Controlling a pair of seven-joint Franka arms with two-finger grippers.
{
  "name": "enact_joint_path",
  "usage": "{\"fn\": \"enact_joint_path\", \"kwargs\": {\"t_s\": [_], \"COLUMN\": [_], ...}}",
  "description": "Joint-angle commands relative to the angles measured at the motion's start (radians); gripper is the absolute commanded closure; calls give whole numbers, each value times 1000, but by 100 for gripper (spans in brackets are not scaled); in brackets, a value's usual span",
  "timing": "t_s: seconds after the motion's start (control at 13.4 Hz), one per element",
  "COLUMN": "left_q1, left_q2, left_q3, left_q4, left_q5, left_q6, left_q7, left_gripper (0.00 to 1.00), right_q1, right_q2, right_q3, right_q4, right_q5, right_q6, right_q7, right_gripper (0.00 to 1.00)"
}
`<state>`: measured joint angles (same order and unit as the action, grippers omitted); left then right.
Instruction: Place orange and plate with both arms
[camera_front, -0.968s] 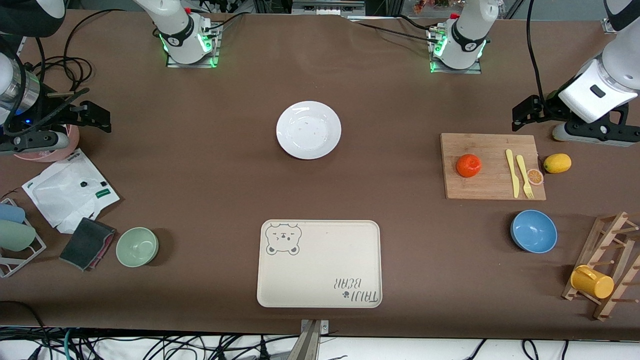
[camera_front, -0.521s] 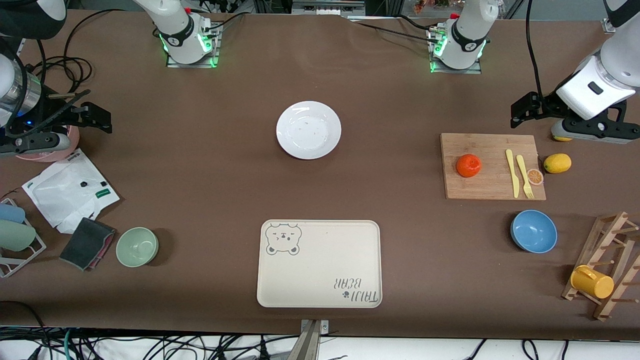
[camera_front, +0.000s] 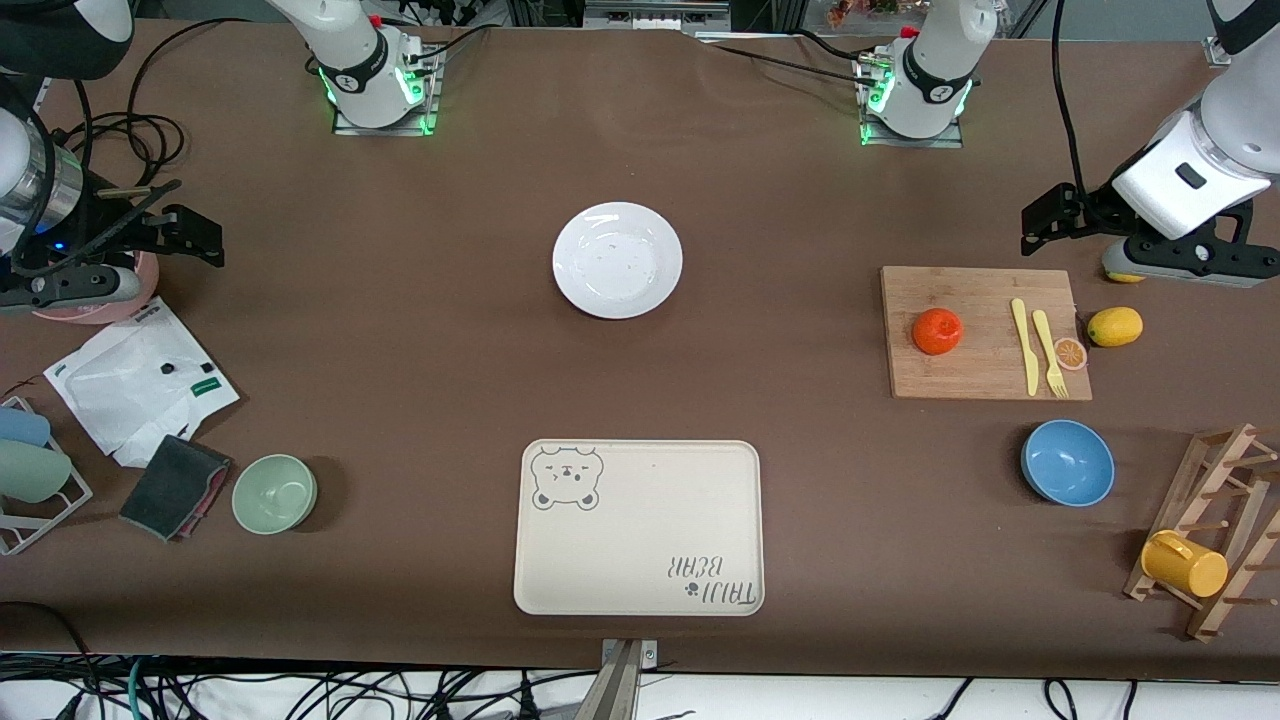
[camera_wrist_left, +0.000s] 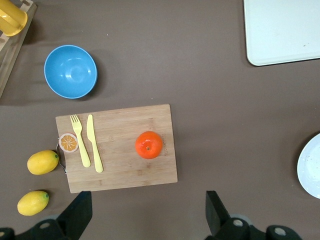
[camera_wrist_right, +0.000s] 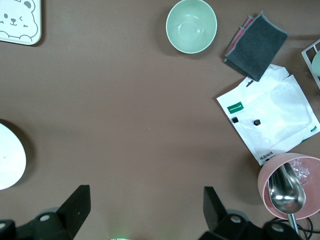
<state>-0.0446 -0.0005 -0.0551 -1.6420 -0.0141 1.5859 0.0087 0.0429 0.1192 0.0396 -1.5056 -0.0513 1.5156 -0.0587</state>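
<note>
Orange (camera_front: 937, 331) on cutting board (camera_front: 985, 333), nearest left gripper (camera_front: 1040, 222), jaws apart. Plate (camera_front: 618, 260) mid-table; right gripper (camera_front: 195, 235) apart too, waiting.

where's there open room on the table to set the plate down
Bare cloth lies between the plate and the bear tray, and from plate to cutting board. The tray itself is bare. Crowded: the board with orange and cutlery, and both table ends.

Even, bright overhead light falls on the brown surface (camera_front: 400, 350). Shadows are short and soft, as beside the blue bowl (camera_front: 1068, 462). The white plate (camera_front: 618, 260) shows mild glare. All views are sharp.
</note>
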Motion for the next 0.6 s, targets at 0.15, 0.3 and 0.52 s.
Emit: {"fn": "enact_joint_path", "kwargs": {"t_s": [0.15,0.3,0.52], "left_q1": [-8,-8,-3], "left_q2": [-10,-9,17], "left_q3": [3,4,4], "left_q4": [4,4,21], "left_q5": [0,0,3], "left_q6": [-15,-15,-14], "left_q7": [-7,-7,4], "left_gripper": [0,0,0], "right_q1": [2,2,0], "right_q2": [2,0,2], "right_q3": [3,3,3], "right_q4": [7,5,4], "right_q5": [-9,-7,-7], "right_q6": [0,0,-2], "right_q7": [5,5,2], "right_gripper": [0,0,0]}}
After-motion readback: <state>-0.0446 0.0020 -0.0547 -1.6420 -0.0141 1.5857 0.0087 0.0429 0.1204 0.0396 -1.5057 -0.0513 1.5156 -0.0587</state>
